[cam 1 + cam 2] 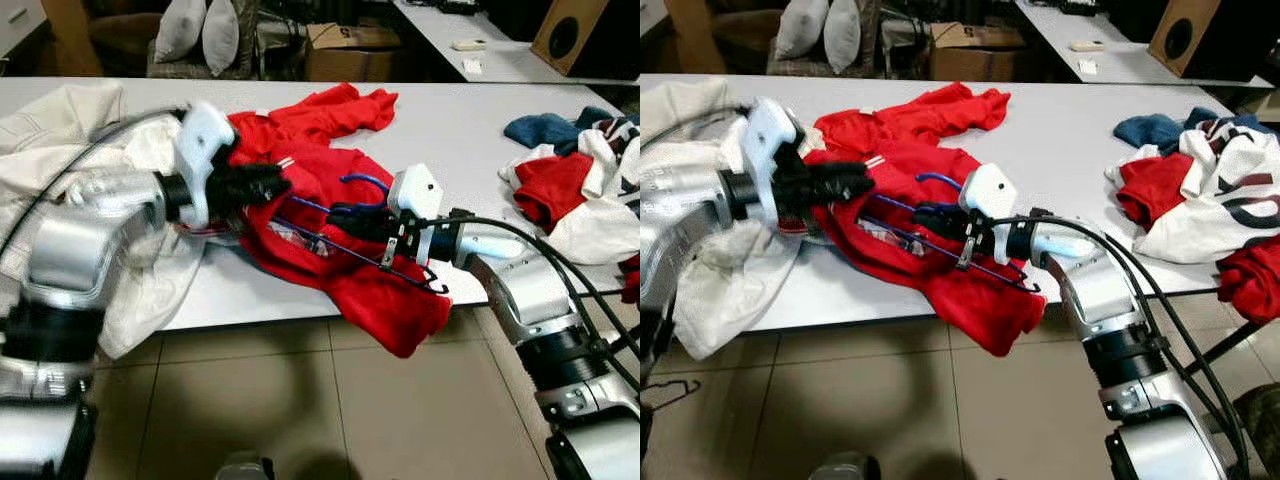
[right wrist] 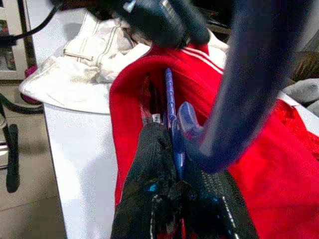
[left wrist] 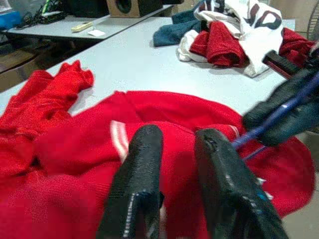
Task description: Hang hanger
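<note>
The blue hanger (image 1: 330,235) lies partly inside the red sweater (image 1: 340,260) near the desk's (image 1: 450,130) front edge, its long axis slanting along that edge. The right gripper (image 1: 345,215) is clamped on the hanger. The left gripper (image 1: 270,180), jaws slightly apart, presses the sweater's collar.

A red sweater (image 1: 330,215) with a white-striped collar is lying on the pale grey bench (image 1: 450,120), and a blue hanger (image 1: 345,245) is showing against it. The black-fingered left hand (image 1: 262,185) and right hand (image 1: 345,218) are standing out darkly. A cream garment (image 1: 70,130) is lying at the opposite end from a red, white and navy pile (image 1: 575,185).
</note>
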`<state>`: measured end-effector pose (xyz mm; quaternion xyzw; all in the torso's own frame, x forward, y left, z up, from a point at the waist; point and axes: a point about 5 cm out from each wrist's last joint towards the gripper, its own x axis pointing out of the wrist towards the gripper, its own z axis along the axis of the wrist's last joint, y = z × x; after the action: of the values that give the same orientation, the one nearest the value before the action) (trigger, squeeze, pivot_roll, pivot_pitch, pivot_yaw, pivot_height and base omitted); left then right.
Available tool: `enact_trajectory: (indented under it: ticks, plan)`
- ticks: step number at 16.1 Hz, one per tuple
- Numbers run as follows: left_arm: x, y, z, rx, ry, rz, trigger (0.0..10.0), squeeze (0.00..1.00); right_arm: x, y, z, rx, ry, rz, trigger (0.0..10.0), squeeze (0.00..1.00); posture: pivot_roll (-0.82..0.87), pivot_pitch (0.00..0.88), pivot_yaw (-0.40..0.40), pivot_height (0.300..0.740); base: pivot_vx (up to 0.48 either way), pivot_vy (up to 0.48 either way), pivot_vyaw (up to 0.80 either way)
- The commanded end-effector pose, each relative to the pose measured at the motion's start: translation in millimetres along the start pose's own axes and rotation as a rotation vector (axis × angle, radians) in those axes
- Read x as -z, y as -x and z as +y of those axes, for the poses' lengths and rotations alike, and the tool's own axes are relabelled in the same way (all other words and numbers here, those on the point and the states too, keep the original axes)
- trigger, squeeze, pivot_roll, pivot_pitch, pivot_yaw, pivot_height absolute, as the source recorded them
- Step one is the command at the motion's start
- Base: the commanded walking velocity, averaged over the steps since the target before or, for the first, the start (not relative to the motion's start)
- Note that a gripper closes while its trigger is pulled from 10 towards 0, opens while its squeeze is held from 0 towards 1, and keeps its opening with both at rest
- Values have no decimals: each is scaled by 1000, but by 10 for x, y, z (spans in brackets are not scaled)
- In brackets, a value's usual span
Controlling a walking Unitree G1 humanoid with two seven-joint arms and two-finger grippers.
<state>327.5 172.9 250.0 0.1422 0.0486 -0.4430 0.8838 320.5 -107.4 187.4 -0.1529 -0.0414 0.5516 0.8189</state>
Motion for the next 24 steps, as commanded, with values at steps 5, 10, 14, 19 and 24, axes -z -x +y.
enact_trajectory:
  ticks: [5, 10, 14, 19, 24]
  plan:
    - [-291, 188, 358, 7, -171, -26, 10000, 0, -140, 144, -69, -58, 21, -13, 10000, 0, 136, 0, -54, 740, 0, 0, 0]
    - [7, 16, 168, 317, -238, 143, 10000, 1000, -177, 249, -71, -133, 32, 12, 10000, 0, 124, 0, -44, 740, 0, 0, 0]
    - [73, -38, 137, 391, -257, 158, 10000, 0, -198, 282, -100, -140, 43, 24, 10000, 0, 112, 0, -35, 740, 0, 0, 0]
    - [216, -39, 169, 387, -319, 254, 10000, 0, -220, 295, -125, -142, 50, 27, 10000, 0, 109, 0, -39, 740, 0, 0, 0]
    - [116, -60, 83, 470, -241, 154, 10000, 0, -216, 293, -194, -107, 56, 46, 10000, 0, 107, 0, -38, 740, 0, 0, 0]
